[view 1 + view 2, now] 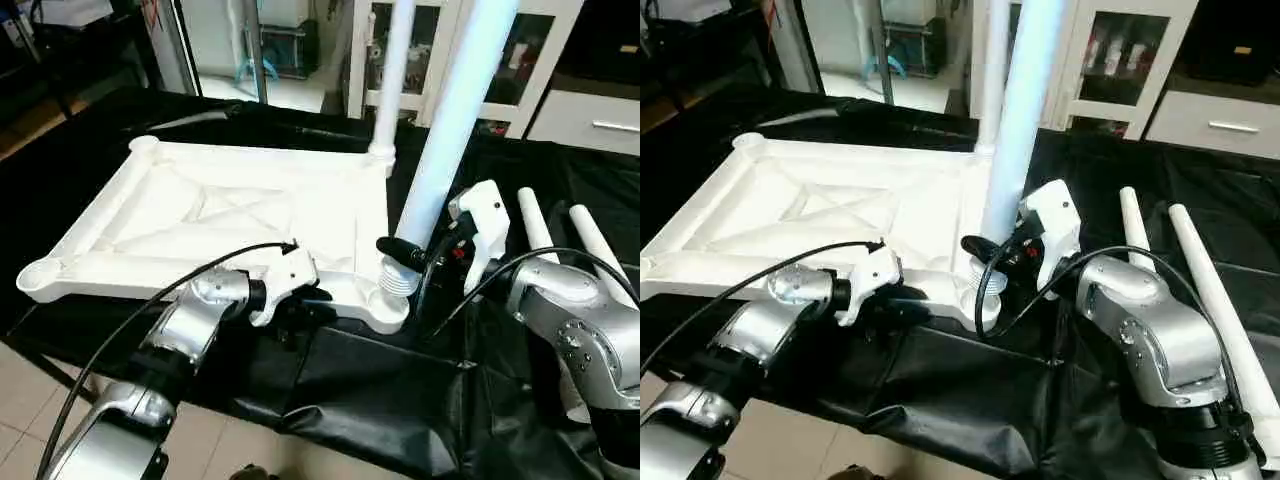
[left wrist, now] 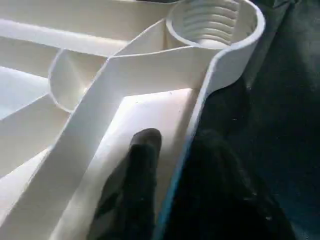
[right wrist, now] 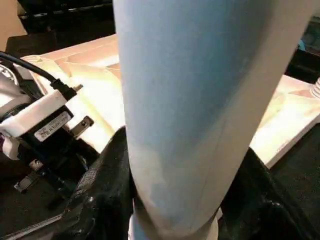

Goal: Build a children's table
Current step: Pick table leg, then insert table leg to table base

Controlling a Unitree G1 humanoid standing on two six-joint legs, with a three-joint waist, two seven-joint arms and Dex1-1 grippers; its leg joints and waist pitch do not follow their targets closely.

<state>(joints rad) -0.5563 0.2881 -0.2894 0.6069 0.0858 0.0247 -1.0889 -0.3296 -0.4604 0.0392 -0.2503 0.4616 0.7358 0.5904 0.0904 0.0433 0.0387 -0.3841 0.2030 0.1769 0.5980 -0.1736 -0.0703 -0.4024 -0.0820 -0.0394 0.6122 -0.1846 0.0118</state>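
Here my right gripper [image 1: 415, 258] pinches the leg [image 1: 455, 120] just above its threaded end, its long axis upright over the tabletop's [image 1: 200, 215] near corner socket [image 2: 215, 25]; my left gripper [image 2: 165, 165] straddles the near rim beside it.

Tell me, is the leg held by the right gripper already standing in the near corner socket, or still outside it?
Still outside. The leg stands nearly upright, its threaded end just above the near corner socket; threads remain visible above the rim.

White ribbed tabletop [image 1: 230, 215], black cloth [image 1: 380, 390]
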